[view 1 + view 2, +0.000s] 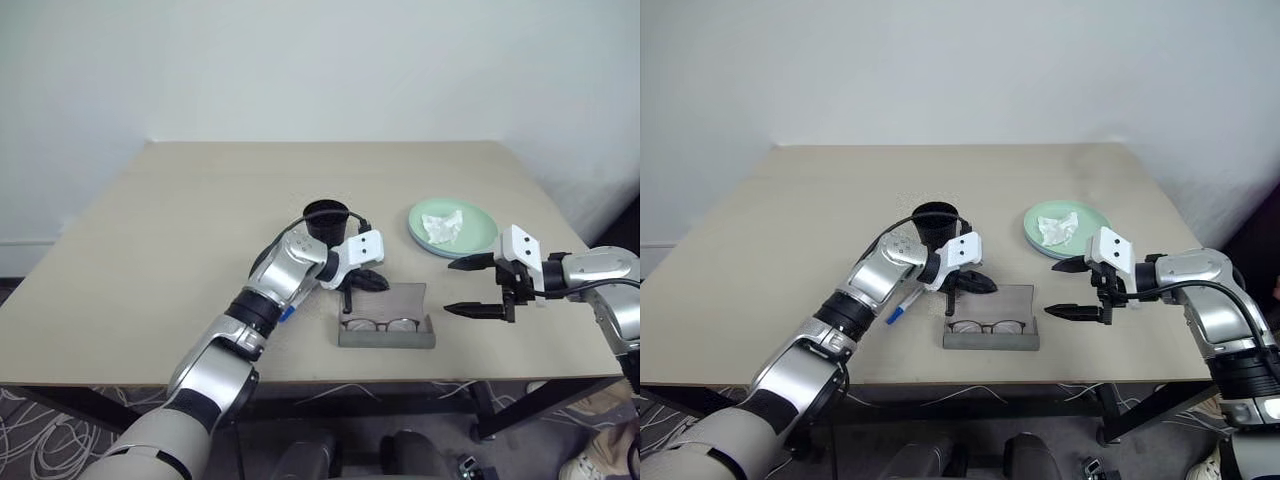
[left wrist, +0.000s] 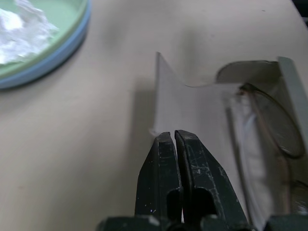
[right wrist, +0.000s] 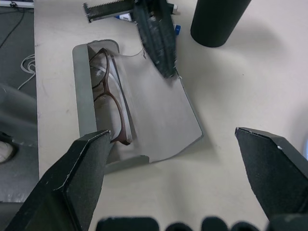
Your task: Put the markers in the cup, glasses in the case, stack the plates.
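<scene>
The grey case [image 1: 387, 338] lies open near the table's front edge, its lid flap slanting up toward the black cup [image 1: 326, 218]. The glasses [image 1: 378, 324] rest inside the case [image 3: 81, 91]. My left gripper [image 1: 352, 290] is shut, its fingertips [image 2: 166, 144] at the far edge of the flap; I cannot tell whether they pinch it. A marker [image 1: 902, 306] with a blue cap lies on the table under my left forearm. The mint plate [image 1: 480, 225] sits on the blue one. Right of the case my right gripper [image 1: 450, 287] hangs open and holds nothing.
A crumpled white tissue [image 1: 441, 226] lies on the top plate. The left half and the back of the table [image 1: 180, 220] are bare. A wall stands behind the table, and cables lie on the floor in front.
</scene>
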Controlling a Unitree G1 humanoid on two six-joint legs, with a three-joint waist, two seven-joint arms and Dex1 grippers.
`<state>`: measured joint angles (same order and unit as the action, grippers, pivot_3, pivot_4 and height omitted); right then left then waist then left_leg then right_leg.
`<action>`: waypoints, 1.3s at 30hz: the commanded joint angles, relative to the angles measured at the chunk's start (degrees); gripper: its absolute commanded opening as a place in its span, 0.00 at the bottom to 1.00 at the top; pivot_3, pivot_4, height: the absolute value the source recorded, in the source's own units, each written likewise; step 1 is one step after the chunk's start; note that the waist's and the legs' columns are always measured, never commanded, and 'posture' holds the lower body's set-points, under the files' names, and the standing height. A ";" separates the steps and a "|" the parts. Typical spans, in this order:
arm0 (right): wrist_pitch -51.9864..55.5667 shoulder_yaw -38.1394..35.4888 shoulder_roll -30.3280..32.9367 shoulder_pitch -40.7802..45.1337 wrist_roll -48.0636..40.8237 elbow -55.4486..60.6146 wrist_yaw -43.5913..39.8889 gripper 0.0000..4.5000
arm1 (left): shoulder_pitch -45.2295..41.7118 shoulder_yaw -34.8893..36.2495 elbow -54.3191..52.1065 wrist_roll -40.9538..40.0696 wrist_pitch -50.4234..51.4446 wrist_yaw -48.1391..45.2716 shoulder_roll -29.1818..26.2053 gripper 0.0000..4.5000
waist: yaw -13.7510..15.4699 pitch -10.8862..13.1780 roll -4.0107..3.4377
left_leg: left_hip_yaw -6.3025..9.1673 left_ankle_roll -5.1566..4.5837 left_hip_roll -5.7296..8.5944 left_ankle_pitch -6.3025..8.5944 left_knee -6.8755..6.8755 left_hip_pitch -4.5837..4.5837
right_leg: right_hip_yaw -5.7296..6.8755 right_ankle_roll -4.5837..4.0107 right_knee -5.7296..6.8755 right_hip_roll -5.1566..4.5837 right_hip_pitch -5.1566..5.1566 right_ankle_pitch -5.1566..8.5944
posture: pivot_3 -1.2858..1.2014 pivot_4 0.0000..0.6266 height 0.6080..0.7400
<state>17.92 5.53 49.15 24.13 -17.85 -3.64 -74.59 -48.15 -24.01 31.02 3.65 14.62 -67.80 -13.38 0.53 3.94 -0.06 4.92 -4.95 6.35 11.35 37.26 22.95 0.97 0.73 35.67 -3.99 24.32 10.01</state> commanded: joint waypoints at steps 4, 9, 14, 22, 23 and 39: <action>-0.88 -1.17 0.11 1.23 0.20 0.83 0.25 1.00 | -1.42 1.71 -3.79 -1.69 1.48 -0.12 -0.05 0.00 | 0.00 0.00 0.00 | 0.01 0.00 0.00 0.00 0.00 -0.01 | 0.00 0.00 0.00 0.00 0.00 0.00 | 0.52 0.00 0.99; -0.94 -1.16 0.08 1.28 0.24 0.77 0.26 1.00 | -3.90 4.08 -0.89 -2.37 1.92 2.89 0.85 0.00 | 0.00 0.00 0.00 | 0.01 0.00 0.00 0.00 0.00 0.00 | 0.00 0.00 0.00 0.00 0.00 0.00 | 0.52 0.00 0.99; -1.00 -1.13 -0.15 1.45 0.30 0.74 0.33 1.00 | -4.25 4.24 6.07 -0.11 -2.98 9.26 2.00 0.00 | -0.01 -0.01 -0.01 | -0.01 0.00 0.00 0.00 -0.01 -0.08 | -0.02 0.00 0.00 0.00 -0.05 0.00 | 0.52 0.00 0.99; -0.88 -1.20 -0.17 1.32 0.21 1.22 0.47 1.00 | -3.75 2.79 12.57 2.28 -8.20 12.47 3.00 0.00 | 0.00 -0.01 0.01 | -0.01 0.00 0.00 0.00 0.01 -0.02 | 0.00 0.04 0.01 0.00 -0.01 -0.02 | 0.52 0.00 0.99; -0.81 -1.21 -0.17 1.32 0.16 1.30 0.50 1.00 | -3.52 2.70 12.12 2.25 -8.17 11.73 2.98 0.00 | 0.01 -0.01 0.01 | -0.03 0.00 0.00 0.00 0.01 -0.02 | 0.00 0.04 0.01 0.00 -0.01 -0.02 | 0.52 0.00 0.99; -1.20 -0.78 -0.40 1.72 0.52 0.90 0.53 1.00 | 6.17 -2.67 -15.29 -0.91 6.67 -6.04 -4.92 0.00 | -0.01 -0.02 -0.02 | -0.01 0.00 -0.01 0.00 0.01 -0.05 | -0.03 0.01 0.05 0.01 -0.02 -0.01 | 0.52 0.00 0.99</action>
<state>17.50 5.74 48.67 24.25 -17.33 -3.55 -73.94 -41.79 -26.49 18.71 3.49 20.65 -73.23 -17.78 0.52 3.92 -0.07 4.91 -4.95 6.34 11.35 37.27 22.90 0.94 0.74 35.71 -3.98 24.30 10.00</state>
